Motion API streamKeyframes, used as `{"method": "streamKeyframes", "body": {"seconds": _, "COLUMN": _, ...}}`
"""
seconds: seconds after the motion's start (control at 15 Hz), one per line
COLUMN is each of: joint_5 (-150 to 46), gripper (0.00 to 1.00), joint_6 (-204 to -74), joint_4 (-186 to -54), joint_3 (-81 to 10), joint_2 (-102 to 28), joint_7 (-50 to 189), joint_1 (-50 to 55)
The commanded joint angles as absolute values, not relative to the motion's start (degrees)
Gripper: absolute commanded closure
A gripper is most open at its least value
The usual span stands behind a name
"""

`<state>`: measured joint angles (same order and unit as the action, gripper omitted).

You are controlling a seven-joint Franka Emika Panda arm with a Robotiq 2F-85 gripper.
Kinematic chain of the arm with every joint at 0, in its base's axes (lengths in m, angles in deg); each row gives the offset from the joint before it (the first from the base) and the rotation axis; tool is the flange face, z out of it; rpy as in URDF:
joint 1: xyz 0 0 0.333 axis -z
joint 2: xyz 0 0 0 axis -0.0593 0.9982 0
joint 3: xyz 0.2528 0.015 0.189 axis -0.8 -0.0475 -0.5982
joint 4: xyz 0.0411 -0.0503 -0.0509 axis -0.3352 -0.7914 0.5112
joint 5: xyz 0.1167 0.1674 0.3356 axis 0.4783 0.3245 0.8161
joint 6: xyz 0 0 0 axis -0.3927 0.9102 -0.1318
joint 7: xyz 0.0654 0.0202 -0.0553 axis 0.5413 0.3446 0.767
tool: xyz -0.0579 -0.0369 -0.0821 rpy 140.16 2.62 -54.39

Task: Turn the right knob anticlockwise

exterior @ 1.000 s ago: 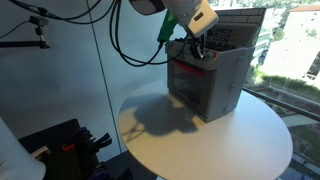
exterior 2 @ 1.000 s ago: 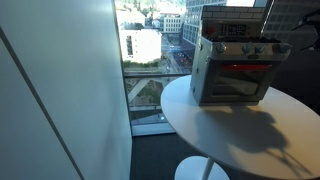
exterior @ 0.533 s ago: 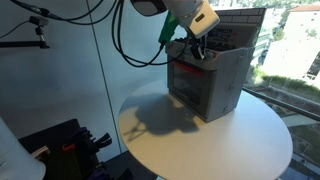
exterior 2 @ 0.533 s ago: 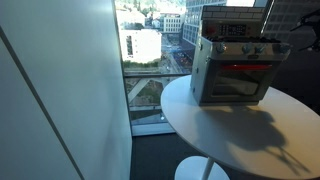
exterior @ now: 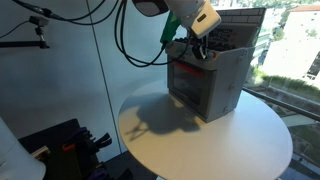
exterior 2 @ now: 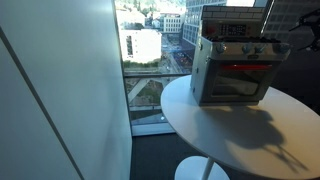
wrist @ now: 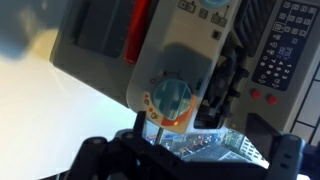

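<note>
A grey toy oven stands on the round white table in both exterior views [exterior: 205,88] [exterior 2: 234,70]. Its control strip carries a row of small knobs [exterior 2: 243,50]. In the wrist view a teal knob [wrist: 170,97] on an orange and white dial fills the middle. A red handle [wrist: 226,90] sits beside it. My gripper [wrist: 203,128] is open, its dark fingers on either side just in front of the knob and not touching it. In an exterior view the gripper [exterior: 205,52] hangs at the oven's top front edge.
The round table [exterior: 230,140] has bare surface in front of the oven, also seen in another exterior view [exterior 2: 250,130]. A glass wall and window [exterior 2: 150,60] lie close behind. Cables [exterior: 125,45] hang from the arm. Dark equipment [exterior: 65,145] sits beside the table.
The arm has shifted only slightly near the oven's top. The oven has not moved.
</note>
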<state>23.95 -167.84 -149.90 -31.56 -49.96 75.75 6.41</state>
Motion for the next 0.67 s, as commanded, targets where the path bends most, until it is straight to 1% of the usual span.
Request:
{"method": "streamKeyframes", "body": {"seconds": 0.0, "joint_5": 26.80, "gripper": 0.00, "joint_6": -168.00, "joint_4": -147.90, "joint_3": -31.71, "joint_2": -48.95, "joint_7": 78.34, "joint_1": 6.54}}
{"method": "streamKeyframes", "body": {"seconds": 0.13, "joint_5": 27.22, "gripper": 0.18, "joint_6": -168.00, "joint_4": -147.79, "joint_3": -31.72, "joint_2": -48.86, "joint_7": 78.86, "joint_1": 6.54}}
{"method": "streamKeyframes", "body": {"seconds": 0.2, "joint_5": 27.37, "gripper": 0.34, "joint_6": -168.01, "joint_4": -147.76, "joint_3": -31.72, "joint_2": -48.82, "joint_7": 79.01, "joint_1": 6.52}}
{"method": "streamKeyframes", "body": {"seconds": 0.27, "joint_5": 27.47, "gripper": 0.44, "joint_6": -168.02, "joint_4": -147.75, "joint_3": -31.73, "joint_2": -48.75, "joint_7": 79.07, "joint_1": 6.52}}
{"method": "streamKeyframes", "body": {"seconds": 0.53, "joint_5": 28.01, "gripper": 0.77, "joint_6": -167.96, "joint_4": -147.77, "joint_3": -31.69, "joint_2": -48.58, "joint_7": 79.41, "joint_1": 6.57}}
{"method": "streamKeyframes", "body": {"seconds": 0.6, "joint_5": 28.24, "gripper": 0.81, "joint_6": -167.96, "joint_4": -147.80, "joint_3": -31.64, "joint_2": -48.54, "joint_7": 79.64, "joint_1": 6.61}}
